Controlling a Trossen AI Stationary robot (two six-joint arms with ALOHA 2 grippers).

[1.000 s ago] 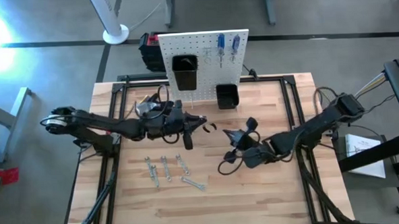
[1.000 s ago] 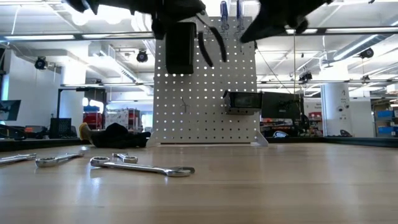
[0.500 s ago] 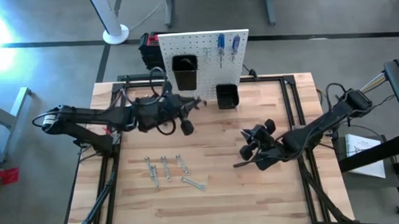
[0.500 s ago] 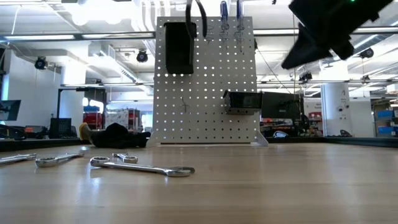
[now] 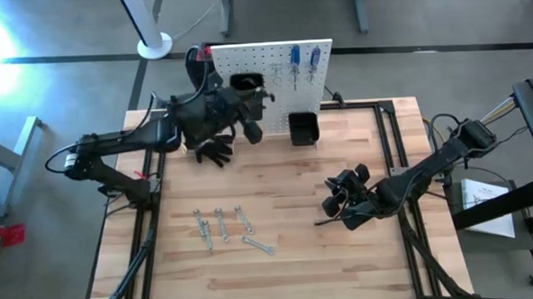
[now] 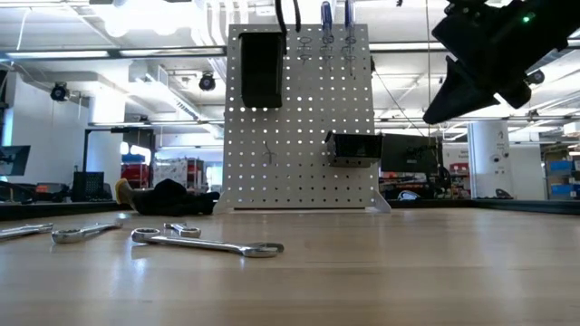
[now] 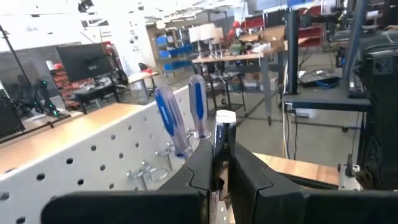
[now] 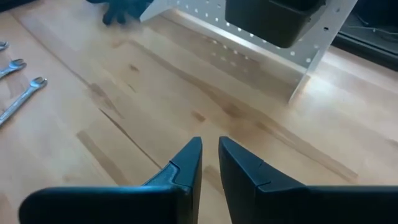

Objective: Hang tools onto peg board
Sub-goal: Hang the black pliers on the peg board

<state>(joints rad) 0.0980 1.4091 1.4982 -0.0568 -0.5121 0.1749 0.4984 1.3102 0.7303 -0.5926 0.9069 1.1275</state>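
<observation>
Up at the back of the light wooden tabletop (image 5: 278,203) I have the left gripper (image 5: 257,103) raised against the upright white perforated peg board (image 5: 272,77), its fingers (image 7: 199,171) clamped on a pair of dark-handled pliers (image 6: 286,16) whose handles show at the board's upper edge in the low view, just beside the tall black rectangular bin (image 6: 261,69); two blue-handled screwdrivers (image 5: 304,63) already hang on the board near its top, and a second, smaller black bin (image 6: 353,147) sits lower on it; black work gloves (image 5: 214,152) lie on the table under the left arm. My right gripper (image 5: 334,204) hovers above the table's right half, well apart from the board, its fingers (image 8: 186,165) nearly together with a narrow gap and nothing between them; several slim silver wrenches (image 5: 225,228) lie in a loose row on the near-left part of the table, touched by neither arm.
</observation>
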